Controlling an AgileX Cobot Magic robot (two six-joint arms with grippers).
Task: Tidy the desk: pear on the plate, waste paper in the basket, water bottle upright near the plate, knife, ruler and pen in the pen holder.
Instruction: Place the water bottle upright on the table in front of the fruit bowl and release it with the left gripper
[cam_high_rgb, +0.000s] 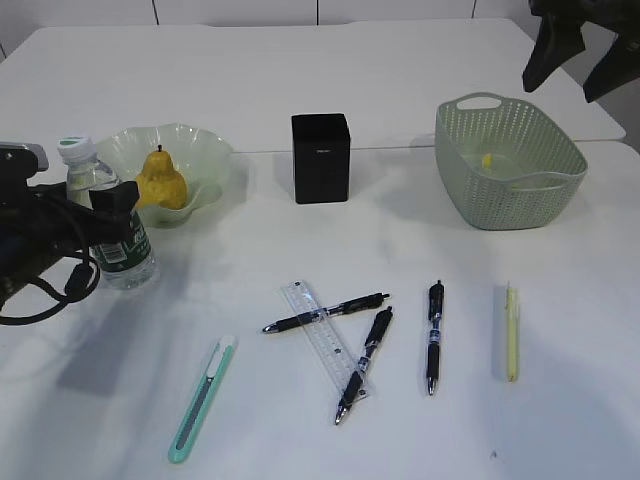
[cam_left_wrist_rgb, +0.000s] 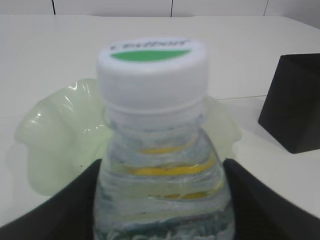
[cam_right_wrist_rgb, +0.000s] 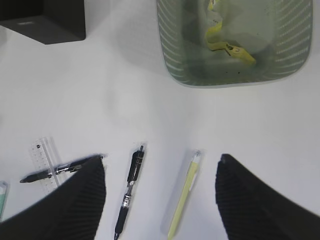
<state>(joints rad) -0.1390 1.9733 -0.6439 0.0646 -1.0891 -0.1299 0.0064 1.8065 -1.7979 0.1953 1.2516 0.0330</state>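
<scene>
The clear water bottle (cam_high_rgb: 128, 258) stands upright just left of the pale green plate (cam_high_rgb: 200, 145), which holds the yellow pear (cam_high_rgb: 160, 180). My left gripper (cam_high_rgb: 105, 205) is opening around the bottle's shoulder; in the left wrist view both fingers (cam_left_wrist_rgb: 162, 200) are at its sides under the white cap (cam_left_wrist_rgb: 152, 65). My right gripper (cam_high_rgb: 580, 50) is open and empty, high above the basket (cam_high_rgb: 500, 205), which holds yellowish waste paper (cam_right_wrist_rgb: 220, 37). The black pen holder (cam_high_rgb: 320, 158) stands mid-table. In front lie the ruler (cam_high_rgb: 320, 335), the green knife (cam_high_rgb: 203, 398), three black pens (cam_high_rgb: 434, 335) and a yellow pen (cam_high_rgb: 511, 332).
Two black pens (cam_high_rgb: 325, 313) (cam_high_rgb: 365, 365) cross over the ruler. In the right wrist view a black pen (cam_right_wrist_rgb: 130, 190) and the yellow pen (cam_right_wrist_rgb: 185, 192) lie between my open fingers, far below. The table's seam runs behind the pen holder.
</scene>
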